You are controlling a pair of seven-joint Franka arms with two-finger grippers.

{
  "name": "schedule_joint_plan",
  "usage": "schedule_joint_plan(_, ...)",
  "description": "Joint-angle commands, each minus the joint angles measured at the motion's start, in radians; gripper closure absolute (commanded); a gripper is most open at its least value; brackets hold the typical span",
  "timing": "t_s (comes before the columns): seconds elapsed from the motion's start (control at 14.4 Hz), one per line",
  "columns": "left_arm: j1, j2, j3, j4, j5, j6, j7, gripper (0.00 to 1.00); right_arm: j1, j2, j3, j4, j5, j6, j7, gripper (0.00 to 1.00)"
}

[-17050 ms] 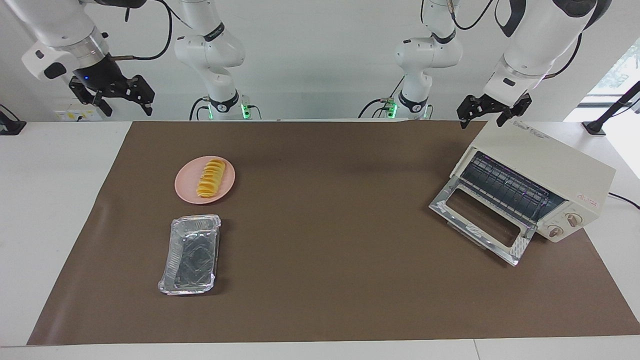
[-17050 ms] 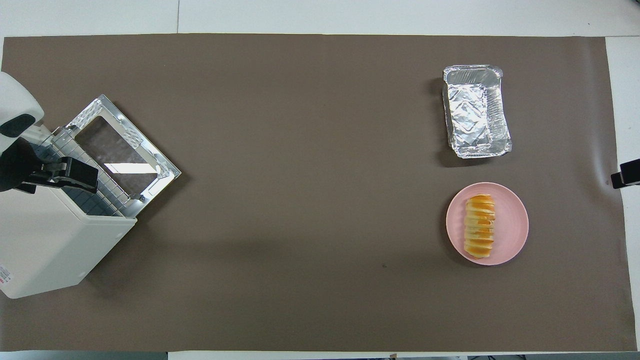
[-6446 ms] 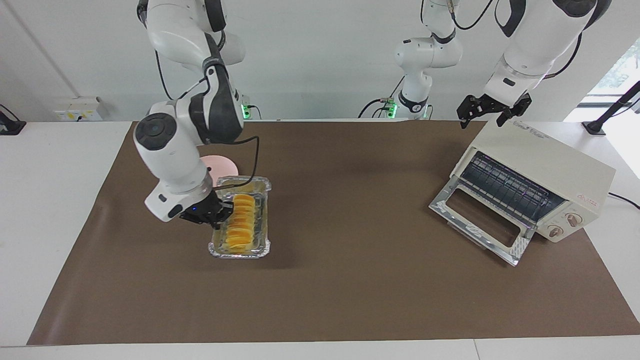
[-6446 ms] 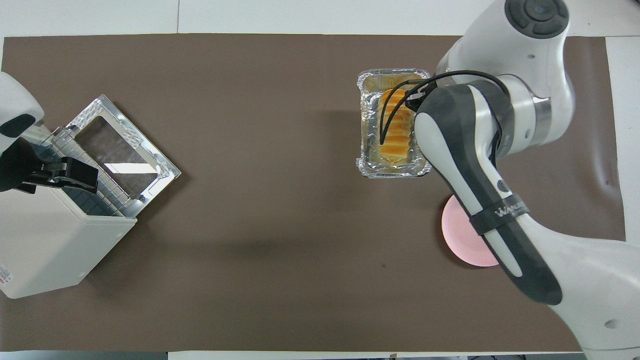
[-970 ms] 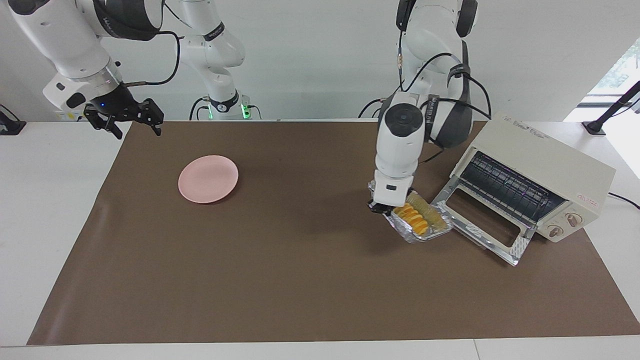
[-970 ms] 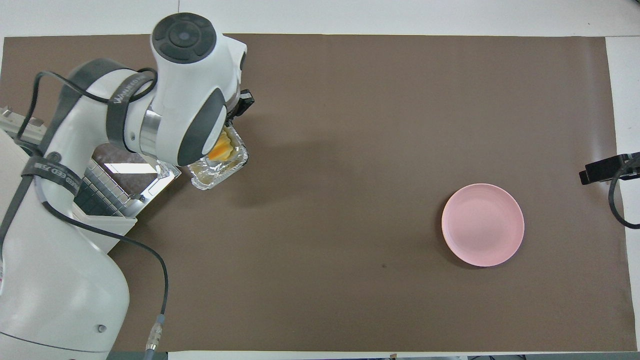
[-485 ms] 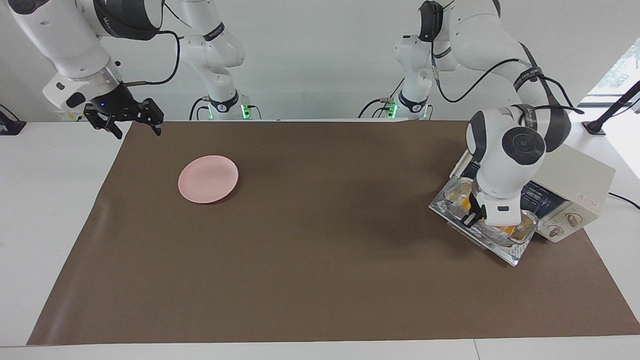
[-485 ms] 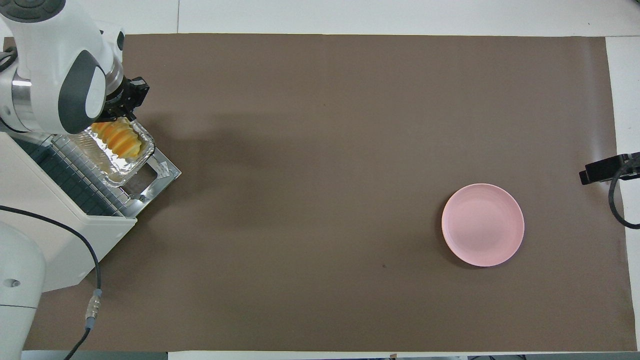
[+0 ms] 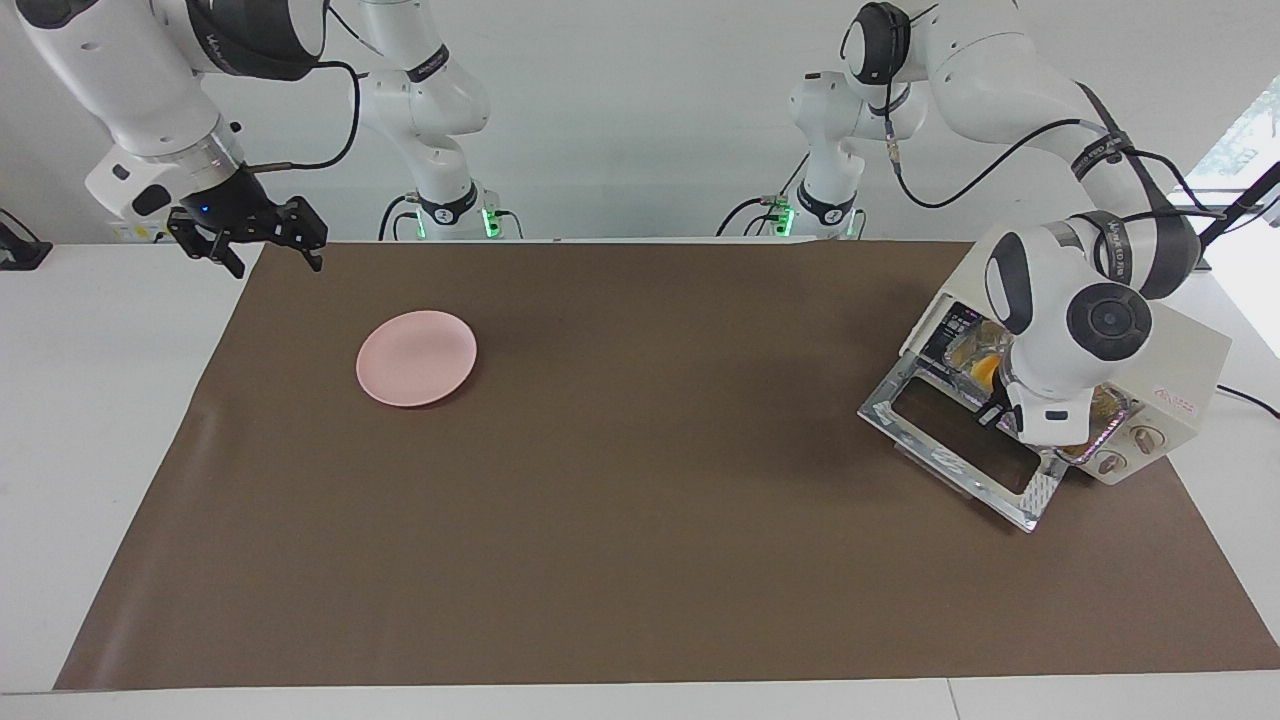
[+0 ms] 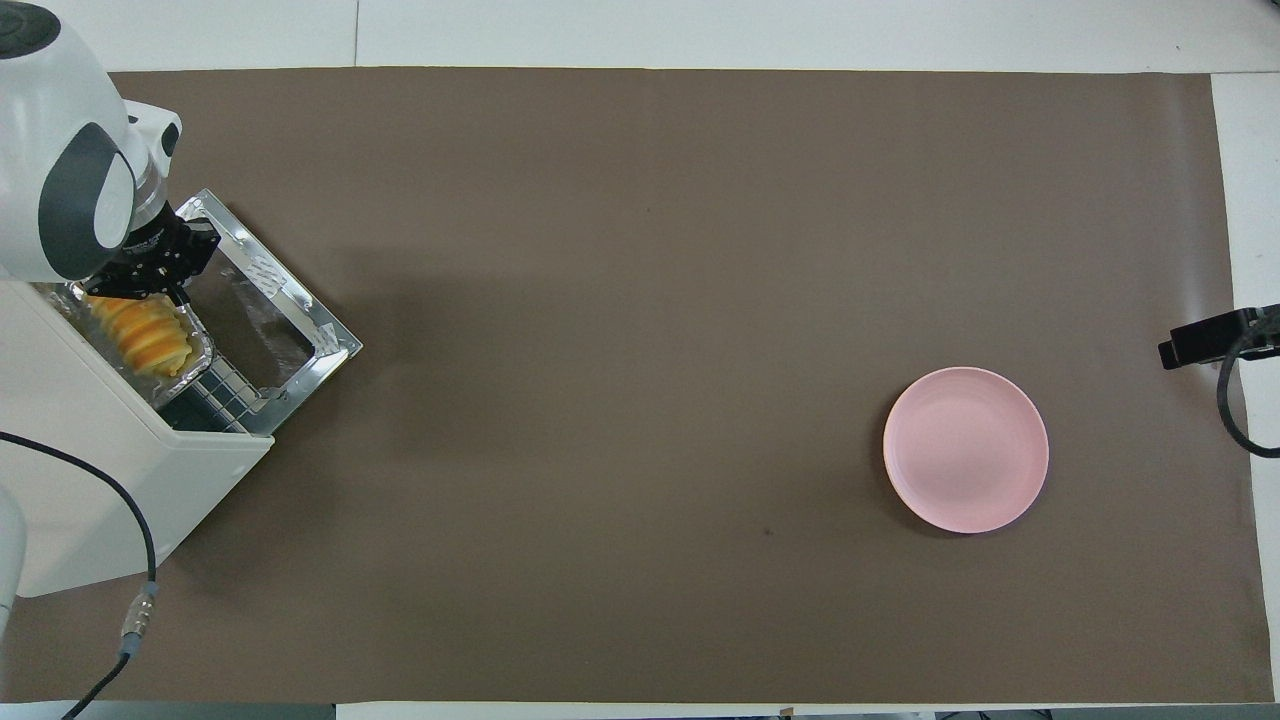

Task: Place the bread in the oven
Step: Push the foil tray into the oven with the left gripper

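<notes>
The left gripper [image 10: 150, 272] is at the mouth of the oven [image 9: 1150, 345], its fingers closed on the rim of the foil tray [image 10: 195, 352]. The bread [image 10: 140, 335] lies in this tray, just past the fingertips and partly inside the oven, above the open door [image 9: 960, 440]. The right gripper [image 9: 245, 228] waits with fingers spread over the table edge, well apart from the pink plate [image 9: 416, 357].
</notes>
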Motion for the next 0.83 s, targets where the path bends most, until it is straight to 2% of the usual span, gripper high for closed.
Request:
schedule_joint_plan(0.0, -0.003, -0.083, -0.005, -0.137, 0.021, 0.045, -0.009, 1.0, -0.006, -0.012, 0.008, -0.005, -0.011, -0.015, 0.012, 0.0)
schedule_joint_plan(0.21, -0.031, -0.094, -0.008, -0.174, 0.021, 0.123, -0.104, 1.0, -0.006, -0.012, 0.008, -0.005, -0.013, -0.015, 0.013, 0.0)
schedule_joint_plan(0.76, -0.055, -0.105, -0.004, -0.199, 0.06, 0.117, -0.165, 1.0, -0.006, -0.012, 0.008, -0.005, -0.013, -0.015, 0.013, 0.0)
